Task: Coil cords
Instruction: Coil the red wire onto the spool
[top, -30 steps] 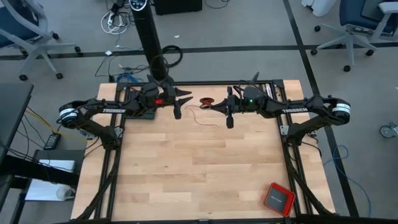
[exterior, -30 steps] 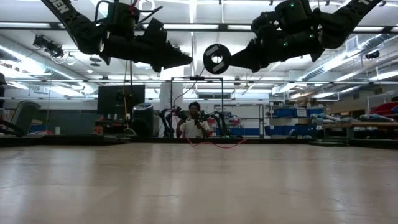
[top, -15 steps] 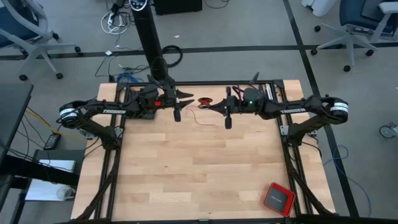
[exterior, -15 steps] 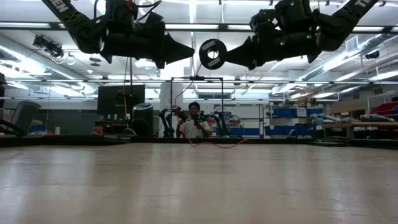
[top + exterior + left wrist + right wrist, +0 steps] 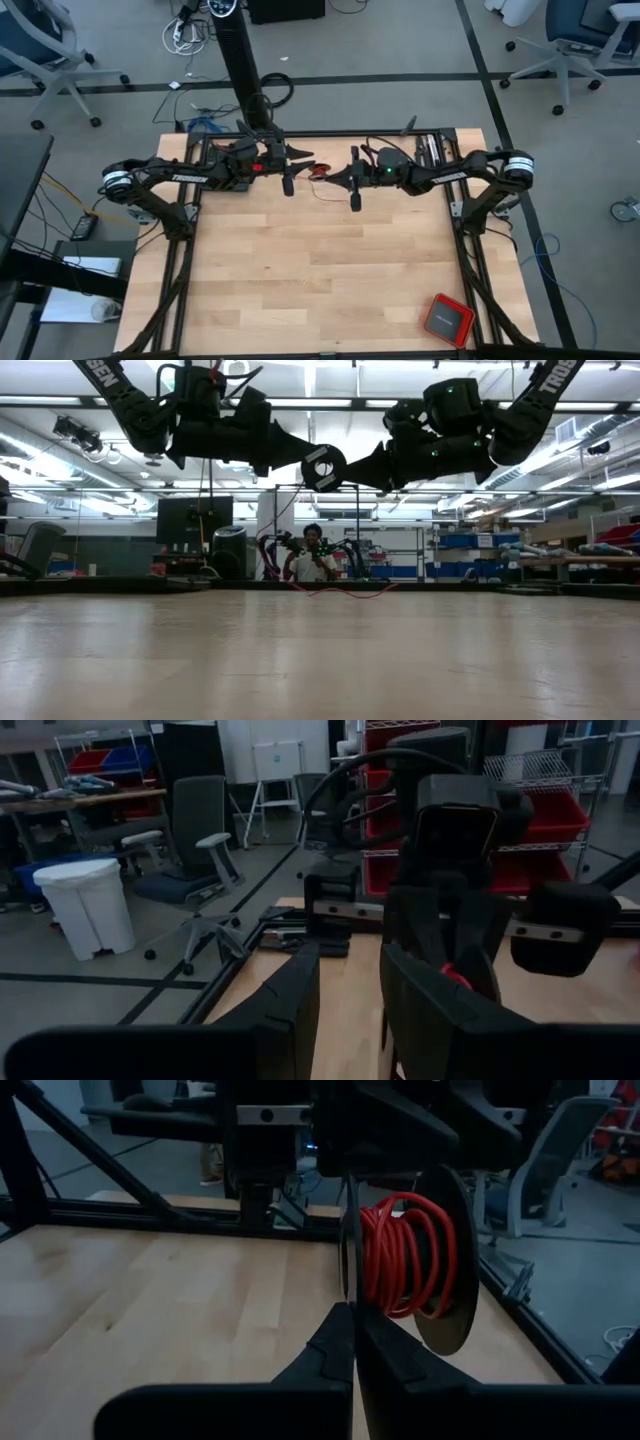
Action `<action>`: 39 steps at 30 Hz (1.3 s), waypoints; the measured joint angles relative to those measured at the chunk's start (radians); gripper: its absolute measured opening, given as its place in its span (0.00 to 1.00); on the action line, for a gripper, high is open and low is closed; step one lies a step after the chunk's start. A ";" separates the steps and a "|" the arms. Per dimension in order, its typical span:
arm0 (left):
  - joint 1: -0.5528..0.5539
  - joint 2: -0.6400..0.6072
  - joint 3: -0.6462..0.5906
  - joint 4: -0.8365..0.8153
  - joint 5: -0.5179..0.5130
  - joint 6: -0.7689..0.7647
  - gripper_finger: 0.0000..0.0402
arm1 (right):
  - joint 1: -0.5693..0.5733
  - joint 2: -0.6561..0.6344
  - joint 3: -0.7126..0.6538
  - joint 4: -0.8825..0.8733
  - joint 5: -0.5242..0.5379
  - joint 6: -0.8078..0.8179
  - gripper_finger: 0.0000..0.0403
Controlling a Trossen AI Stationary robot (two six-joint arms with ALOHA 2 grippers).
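Observation:
The red cord (image 5: 405,1255) is wound on a small black spool (image 5: 322,467), which hangs above the table's far middle. A loose red tail (image 5: 325,190) runs from the spool down onto the wood (image 5: 345,592). My right gripper (image 5: 332,175) comes level from the table's right and is shut on the spool. My left gripper (image 5: 303,165) comes level from the left. It is open, with its fingertips (image 5: 305,457) right beside the spool's other side. In the left wrist view the gap between those fingers (image 5: 350,995) shows mostly bare table. My right gripper pinches the rim of the spool's nearer flange (image 5: 347,1285) between its two shut fingers (image 5: 335,1345). The fingers come level from the table's right. The spool is lifted clear of the table, its axle about level, and the cord's tail hangs slack below it. My left gripper is close against the spool; I cannot tell whether it touches it.
A red square box with a dark top (image 5: 447,320) lies near the table's front right corner. A black post (image 5: 245,75) rises behind the far edge. A person (image 5: 314,555) sits in the room beyond. Bare wood (image 5: 320,270) spreads toward the near edge.
My right gripper has carried the spool toward the table's left and a little down, up to my left gripper's fingertips. It has stayed shut. The cord's tail on the table has kept its place.

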State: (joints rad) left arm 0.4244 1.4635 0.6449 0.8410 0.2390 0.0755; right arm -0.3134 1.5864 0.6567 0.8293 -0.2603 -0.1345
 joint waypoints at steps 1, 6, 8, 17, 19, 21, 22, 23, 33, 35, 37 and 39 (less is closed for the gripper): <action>0.000 0.000 0.000 0.001 0.000 0.004 0.28 | -0.002 0.000 0.000 0.000 -0.004 0.000 0.00; 0.001 0.000 0.000 0.029 0.007 0.001 0.28 | -0.025 -0.001 0.002 -0.033 -0.044 0.013 0.00; 0.001 0.000 0.000 0.028 0.025 0.000 0.28 | -0.033 -0.001 0.002 -0.041 -0.045 0.013 0.00; 0.008 0.000 0.000 -0.016 0.042 0.018 0.28 | -0.035 -0.001 0.002 -0.008 -0.052 0.010 0.00; 0.008 0.000 0.000 -0.023 0.041 0.024 0.28 | -0.030 -0.001 0.002 0.009 -0.053 0.010 0.00; 0.008 0.000 0.000 -0.024 0.041 0.025 0.28 | -0.026 -0.001 0.002 0.026 -0.053 0.010 0.00; 0.008 0.000 0.000 -0.023 0.041 0.027 0.28 | -0.023 -0.001 0.002 0.036 -0.054 0.010 0.00; 0.008 0.000 0.000 -0.023 0.041 0.032 0.28 | -0.021 -0.001 0.002 0.043 -0.054 0.010 0.00; 0.007 0.000 0.000 -0.046 0.045 0.116 0.04 | -0.005 -0.002 0.002 0.061 -0.039 0.009 0.00; 0.007 -0.001 0.000 -0.050 0.045 0.126 0.02 | -0.005 -0.001 0.002 0.061 -0.039 0.010 0.01; 0.007 -0.001 0.000 -0.050 0.038 0.126 0.01 | -0.005 -0.001 0.002 0.060 -0.031 0.013 0.03; 0.007 -0.001 0.000 -0.052 0.030 0.125 0.01 | -0.005 -0.001 0.002 0.057 -0.013 0.030 0.06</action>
State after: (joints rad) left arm 0.4316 1.4628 0.6451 0.7893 0.2694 0.2003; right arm -0.3183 1.5851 0.6586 0.8860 -0.2733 -0.1043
